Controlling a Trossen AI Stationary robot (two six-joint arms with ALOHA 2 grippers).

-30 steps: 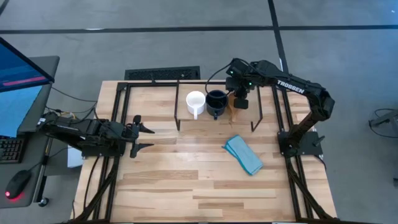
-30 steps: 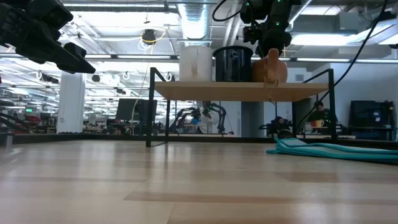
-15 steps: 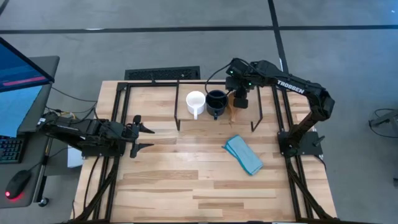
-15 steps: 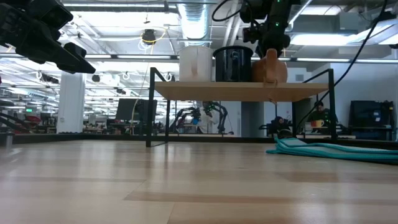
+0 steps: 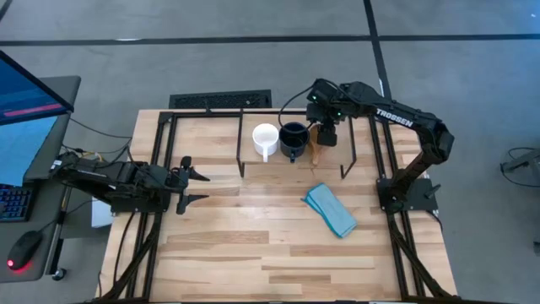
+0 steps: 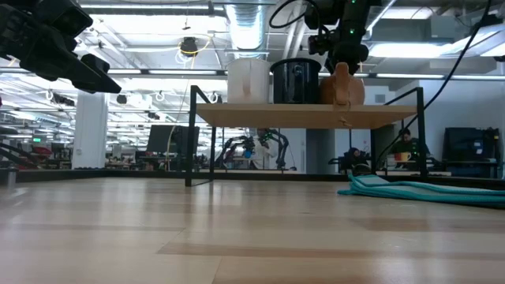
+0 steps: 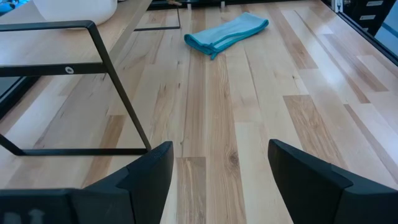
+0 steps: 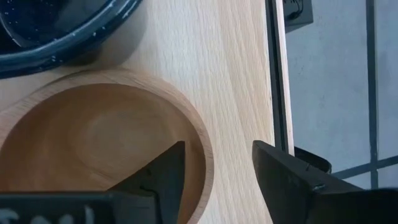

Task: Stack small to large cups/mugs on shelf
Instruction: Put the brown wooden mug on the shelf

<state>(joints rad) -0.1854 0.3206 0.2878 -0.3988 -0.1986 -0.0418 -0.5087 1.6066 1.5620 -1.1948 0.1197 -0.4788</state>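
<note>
Now tan mug (image 8: 93, 149), smooth wood-look, beside speckled navy mug (image 8: 56, 28).

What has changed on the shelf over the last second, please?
The right gripper has spread its fingers around the rim of the brown mug, letting it go on the shelf. The white mug, dark mug, cloth and left gripper stayed put.

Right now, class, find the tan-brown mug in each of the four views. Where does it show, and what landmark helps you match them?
High view: tan-brown mug under the right tool.
Low view: on the shelf, rightmost mug.
Left wrist view: not in it.
Right wrist view: its rim and hollow fill the near part.
Shared landmark: the dark mug beside it.
</note>
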